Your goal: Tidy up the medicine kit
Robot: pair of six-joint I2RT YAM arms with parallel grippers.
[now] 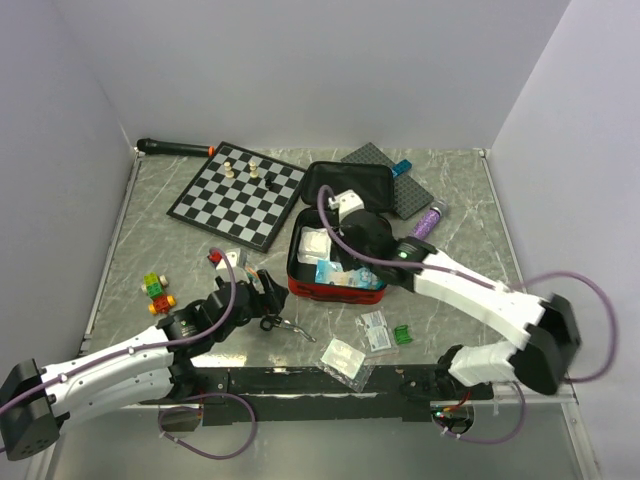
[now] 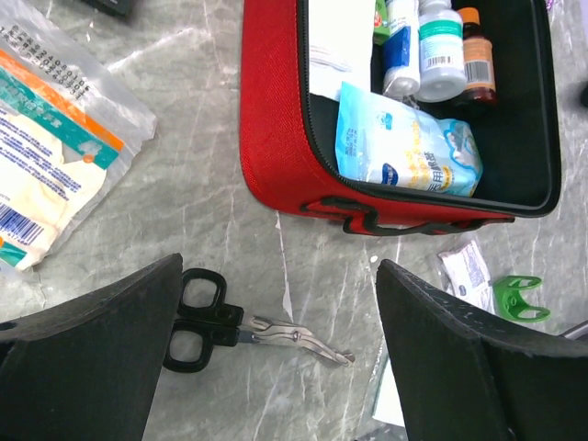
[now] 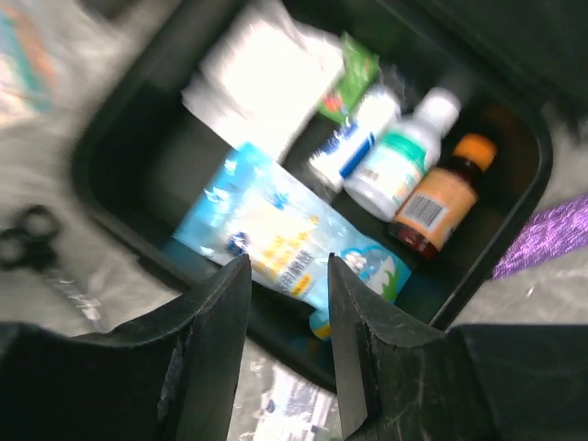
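The red medicine kit [image 1: 335, 285] lies open mid-table, its black lid [image 1: 350, 183] folded back. Inside it, the right wrist view shows a blue packet [image 3: 276, 230], a white bottle [image 3: 404, 156], a brown bottle [image 3: 441, 202] and white gauze [image 3: 266, 73]. My right gripper [image 3: 289, 266] is open and empty, hovering just above the kit's near edge [image 1: 345, 245]. My left gripper [image 2: 280, 276] is open and empty above black-handled scissors [image 2: 248, 331] that lie flat on the table in front of the kit [image 2: 276, 119]. In the top view the left gripper [image 1: 266, 296] is left of the kit.
A zip bag of supplies [image 2: 46, 156], a small sachet [image 2: 464, 276] and a green clip [image 2: 519, 299] lie near the scissors. The chessboard [image 1: 237, 193], a black flashlight [image 1: 175, 148], a grey baseplate [image 1: 395, 180], a purple tube [image 1: 430, 220] and coloured blocks [image 1: 157, 292] lie around the kit.
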